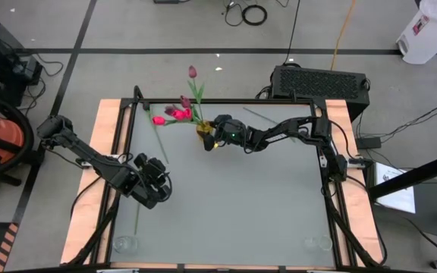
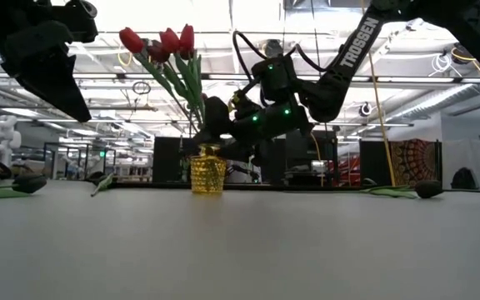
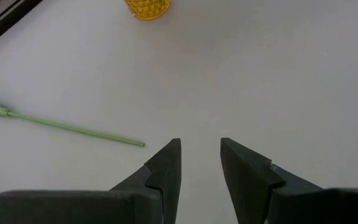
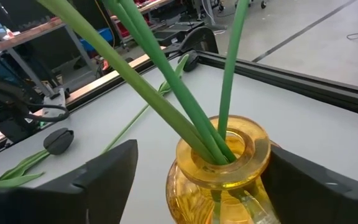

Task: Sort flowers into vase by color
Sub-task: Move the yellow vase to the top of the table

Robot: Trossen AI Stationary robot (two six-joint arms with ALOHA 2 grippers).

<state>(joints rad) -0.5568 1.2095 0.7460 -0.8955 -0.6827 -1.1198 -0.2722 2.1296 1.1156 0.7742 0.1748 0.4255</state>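
Grey and matte, the surface (image 1: pixel 234 205) fills most of the high view, framed by a dark rail and pale wooden edges. Two dark arms reach over it. From the right side, the right arm stretches toward the far middle, where its end effector (image 1: pixel 212 136) sits at a yellow glass vase (image 1: pixel 203 134). In the right wrist view its fingers (image 4: pixel 107 177) are spread wide, one on each side of the vase's (image 4: pixel 229 168) neck, and whether they touch the glass I cannot tell. The left arm waits over the near left part of the surface, its end effector (image 1: pixel 158 188) well apart from the vase; the left wrist view shows its two fingers (image 3: pixel 163 171) parted by a narrow gap with nothing between them.

The vase stands upright near the far rail. Several flowers (image 2: pixel 161 42) stand in it, their green stems (image 4: pixel 166 87) leaning out of the mouth and their red heads close together, high above the rim in the low view. From above, these pink and red heads (image 1: pixel 174 114) lean toward the far left corner, with one darker head (image 1: pixel 193 72) reaching out beyond the rail. A loose tulip (image 1: pixel 158 121) lies flat on the surface just left of the vase. Another loose stem (image 3: pixel 73 129) lies on the surface on the near side of the left end effector. Dark flower heads (image 2: pixel 30 183) lie on the surface at either side in the low view.
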